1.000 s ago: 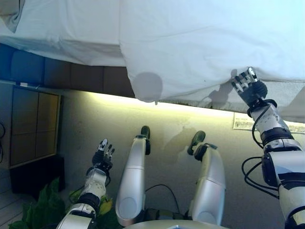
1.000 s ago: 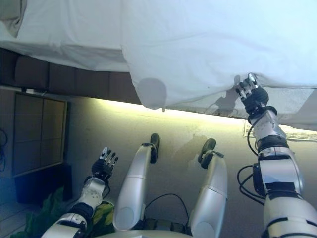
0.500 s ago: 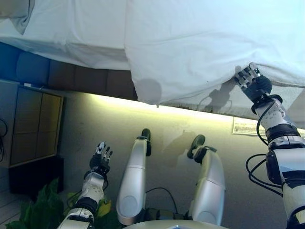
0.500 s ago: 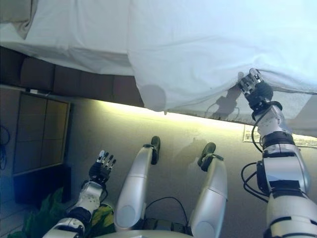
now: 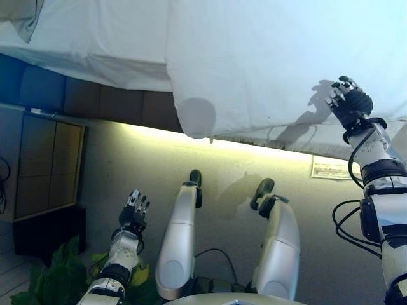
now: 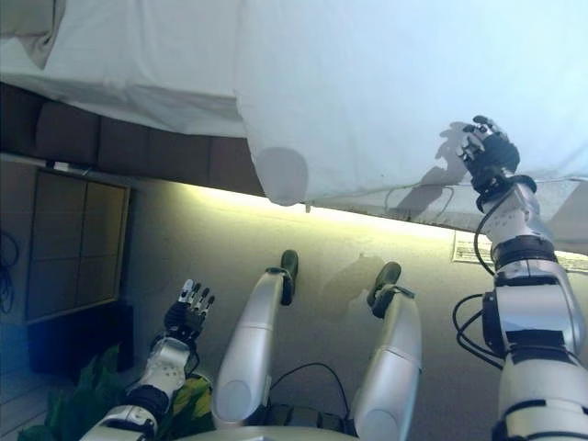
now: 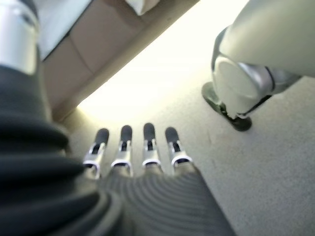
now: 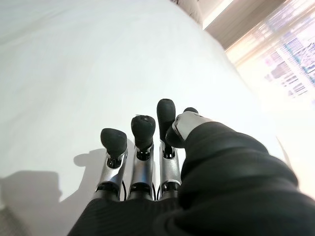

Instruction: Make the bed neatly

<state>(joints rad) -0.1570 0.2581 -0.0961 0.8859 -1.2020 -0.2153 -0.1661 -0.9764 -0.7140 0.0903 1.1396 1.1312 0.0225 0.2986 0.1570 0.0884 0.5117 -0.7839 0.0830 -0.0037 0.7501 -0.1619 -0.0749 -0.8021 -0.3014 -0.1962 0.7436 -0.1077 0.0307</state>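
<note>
Robot hand R [image 5: 349, 101], fingers curled, over 1 white duvet [image 5: 267, 57].

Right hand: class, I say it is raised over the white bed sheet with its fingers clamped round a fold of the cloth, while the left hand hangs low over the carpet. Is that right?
One detail is wrong. The right hand is raised over the white bed sheet, but the right wrist view shows its fingers gripping no fold, with the cloth lying smooth past them. The left hand does hang low over the carpet.
</note>
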